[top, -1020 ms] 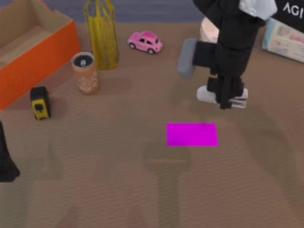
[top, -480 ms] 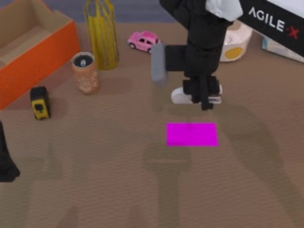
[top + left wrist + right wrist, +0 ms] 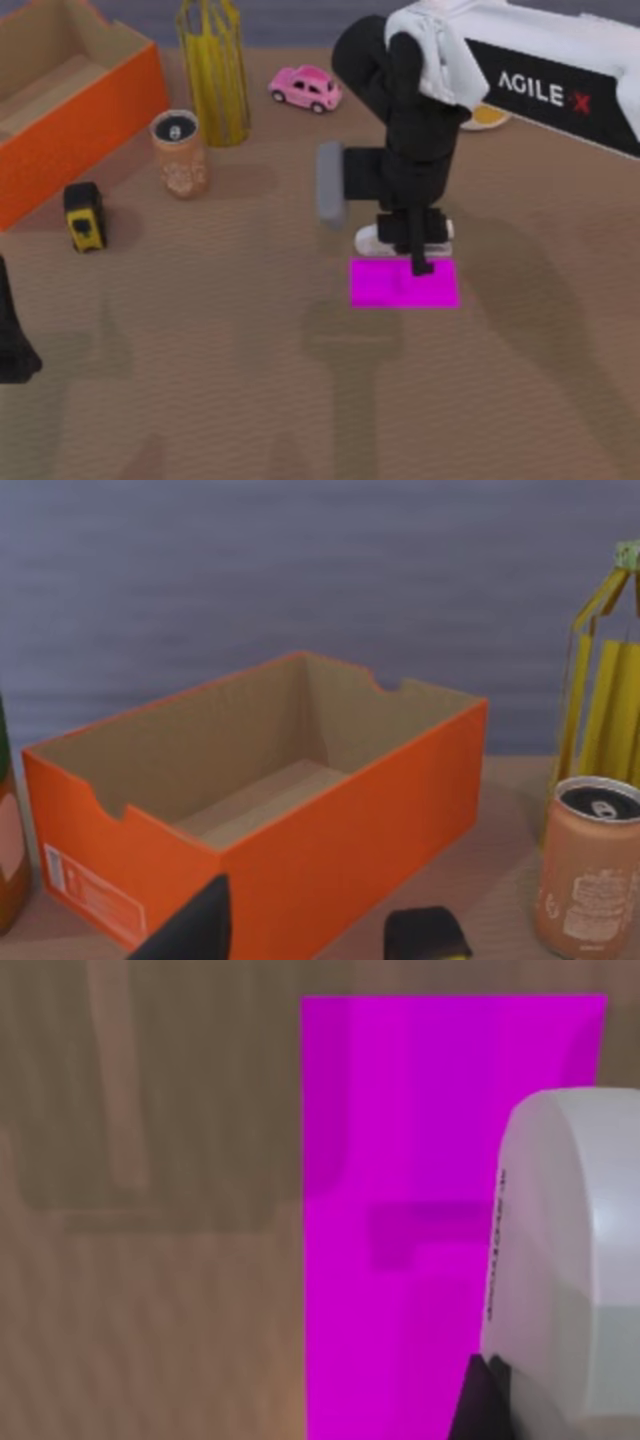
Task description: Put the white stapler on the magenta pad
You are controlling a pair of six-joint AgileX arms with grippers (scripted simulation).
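My right gripper [image 3: 415,245] is shut on the white stapler [image 3: 372,239], holding it in the air just over the far edge of the magenta pad [image 3: 385,287]. Only the stapler's two white ends show past the black fingers. The right wrist view looks down on the magenta pad [image 3: 400,1210], with the stapler's rounded white body [image 3: 570,1260] close in front of the camera and one dark finger [image 3: 480,1400] against it. My left arm [image 3: 12,340] is parked at the table's left edge.
An orange open box [image 3: 60,100] stands at the far left, with a yellow wire bottle rack [image 3: 213,65], a tan can [image 3: 178,150] and a yellow-black tape measure [image 3: 84,215] near it. A pink toy car [image 3: 306,87] sits at the back.
My right arm has carried the stapler leftward and toward the front, from beside the back right objects to just over the pad's far edge. The left arm has not moved.
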